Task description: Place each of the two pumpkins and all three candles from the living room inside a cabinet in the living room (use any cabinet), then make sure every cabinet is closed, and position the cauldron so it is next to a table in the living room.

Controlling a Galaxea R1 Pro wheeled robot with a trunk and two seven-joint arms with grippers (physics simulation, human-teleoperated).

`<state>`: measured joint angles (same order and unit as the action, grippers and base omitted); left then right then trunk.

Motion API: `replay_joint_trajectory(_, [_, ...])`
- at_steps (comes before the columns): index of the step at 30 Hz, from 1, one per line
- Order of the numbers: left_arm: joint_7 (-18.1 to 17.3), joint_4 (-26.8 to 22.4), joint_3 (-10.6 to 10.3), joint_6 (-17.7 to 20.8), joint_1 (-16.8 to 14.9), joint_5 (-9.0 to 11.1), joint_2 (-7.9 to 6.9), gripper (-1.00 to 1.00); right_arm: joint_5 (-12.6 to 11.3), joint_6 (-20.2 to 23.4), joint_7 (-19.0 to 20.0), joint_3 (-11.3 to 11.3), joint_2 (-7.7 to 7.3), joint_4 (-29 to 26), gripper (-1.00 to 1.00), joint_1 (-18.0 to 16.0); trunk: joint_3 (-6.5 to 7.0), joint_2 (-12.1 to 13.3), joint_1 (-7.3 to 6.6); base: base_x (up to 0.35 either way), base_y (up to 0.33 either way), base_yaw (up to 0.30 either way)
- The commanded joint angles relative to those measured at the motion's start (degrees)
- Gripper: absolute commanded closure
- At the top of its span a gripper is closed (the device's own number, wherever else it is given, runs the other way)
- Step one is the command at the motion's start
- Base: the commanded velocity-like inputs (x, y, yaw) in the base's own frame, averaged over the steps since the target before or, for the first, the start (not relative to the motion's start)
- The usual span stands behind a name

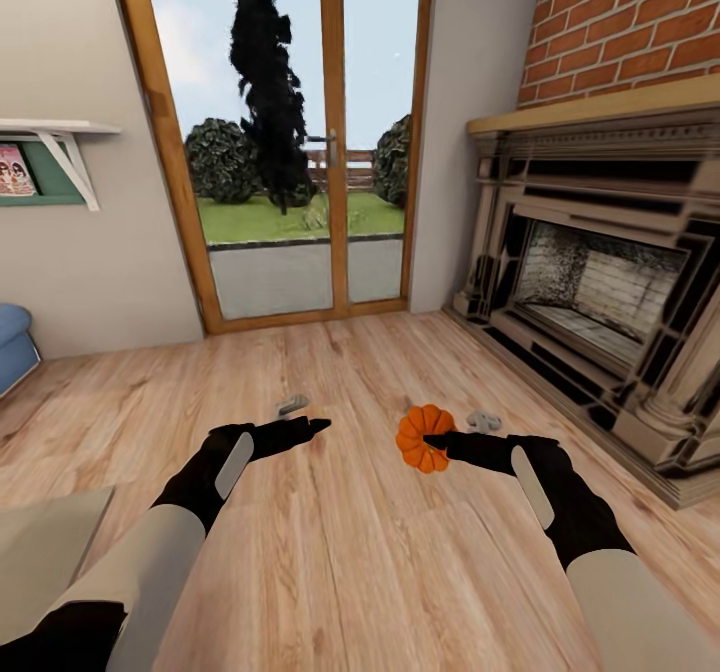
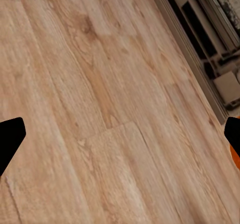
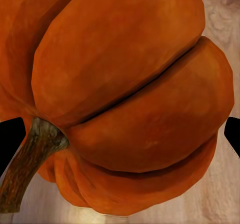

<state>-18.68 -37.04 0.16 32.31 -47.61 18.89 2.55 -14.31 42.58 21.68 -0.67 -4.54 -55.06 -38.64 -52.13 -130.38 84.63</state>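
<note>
Left gripper (image 1: 312, 424): I am holding it out over the bare wood floor (image 1: 350, 552), carrying nothing; its jaws are standing wide in its wrist view, the dark fingertips (image 2: 10, 141) sitting at opposite edges with only planks between.
Right gripper (image 1: 432, 442): I am gripping one pumpkin (image 1: 424, 438) in it, above the floor and clear of the planks, as far as I can judge.
Pumpkin up close: in the right wrist view the orange ribs (image 3: 125, 99) are crowding the lens, the dark stem (image 3: 27, 159) pointing off to one side.
Grip risk: I am judging the hold to be on a rounded, ribbed flank, so a quick turn could be rolling it out.
Fireplace (image 1: 600, 292): standing beyond on my right; a wide swing could be clipping its base edge.
Glass doors (image 1: 300, 142): farthest, at the floor's far edge.
Cabinet: I am still needing to find it.
</note>
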Motion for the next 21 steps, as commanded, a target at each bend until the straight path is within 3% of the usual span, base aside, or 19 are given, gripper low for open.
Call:
replay_joint_trajectory(1, [0.05, -0.05, 0.01, 0.38, -0.02, 0.36, 0.0, -1.0, -0.11, 0.32, 0.11, -0.09, -0.01, -0.05, 1.0, -0.03, -0.06, -0.02, 0.01, 0.235, 0.001, 0.0])
replay_joint_trajectory(16, [0.05, -0.05, 0.02, 0.38, -0.02, 0.36, 0.0, -1.0, -0.11, 0.32, 0.12, -0.11, -0.03, -0.05, 1.0, -0.03, -0.06, -0.02, 0.01, 0.288, 0.002, 0.0])
replay_joint_trajectory(21, [-0.01, -0.05, -0.04, 0.38, -0.02, 0.36, 0.0, -1.0, -0.11, 0.32, 0.12, -0.11, -0.03, -0.05, 1.0, -0.03, -0.06, -0.02, 0.01, 0.262, 0.145, 0.0])
